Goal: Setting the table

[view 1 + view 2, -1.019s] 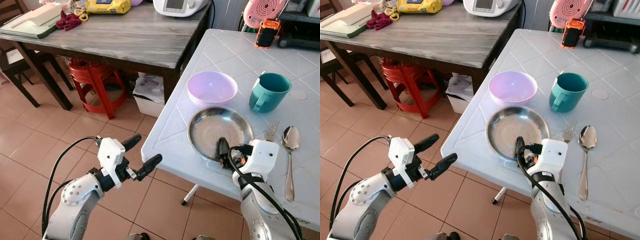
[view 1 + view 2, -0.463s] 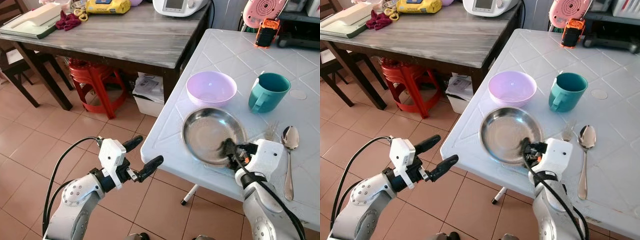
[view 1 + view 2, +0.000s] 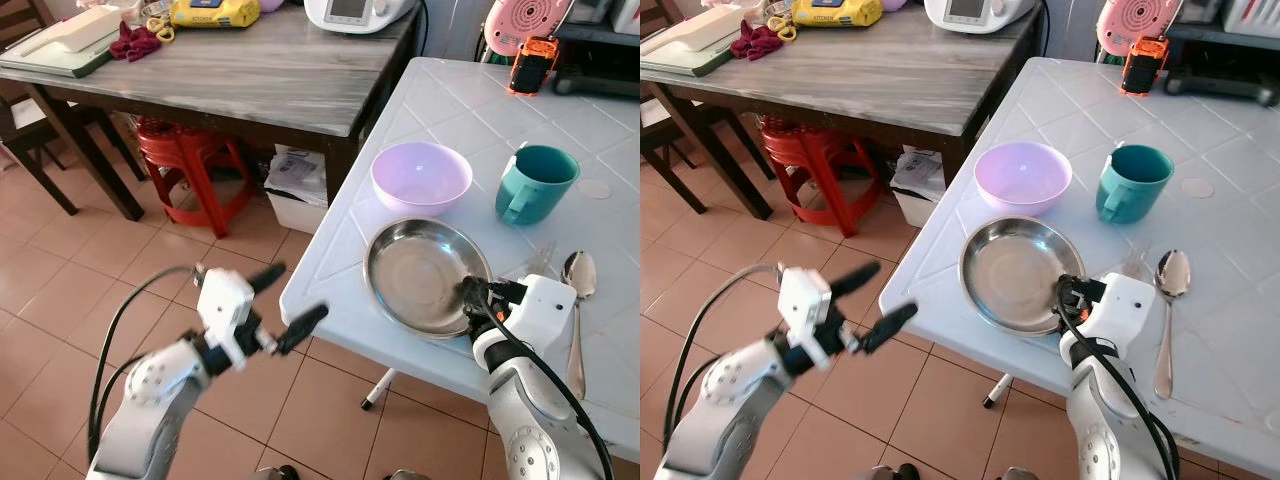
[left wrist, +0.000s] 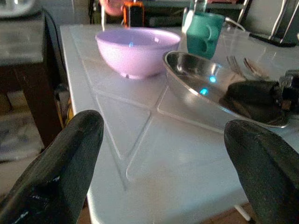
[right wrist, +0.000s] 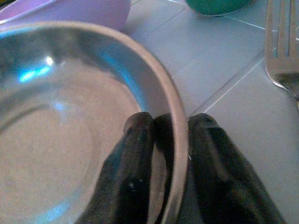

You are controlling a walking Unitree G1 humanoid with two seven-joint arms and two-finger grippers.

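A steel plate (image 3: 420,275) lies near the front left corner of the white table (image 3: 460,110). My right gripper (image 3: 470,297) is shut on the steel plate's right rim; the right wrist view has one finger (image 5: 133,172) inside the rim and one outside. Behind the plate stand a lilac bowl (image 3: 421,177) and a teal mug (image 3: 535,185). A fork (image 3: 541,262) and a spoon (image 3: 578,305) lie to the plate's right. My left gripper (image 3: 285,297) hangs open over the floor, left of the table's edge.
A dark wooden table (image 3: 230,70) with a kitchen appliance (image 3: 355,12) and clutter stands behind on the left, a red stool (image 3: 190,165) under it. An orange-black device (image 3: 532,62) lies at the white table's far end. Tiled floor (image 3: 80,290) spreads to the left.
My right gripper has slid the steel plate to the left, away from the fork, then shifted along its right rim. The left arm has barely moved.
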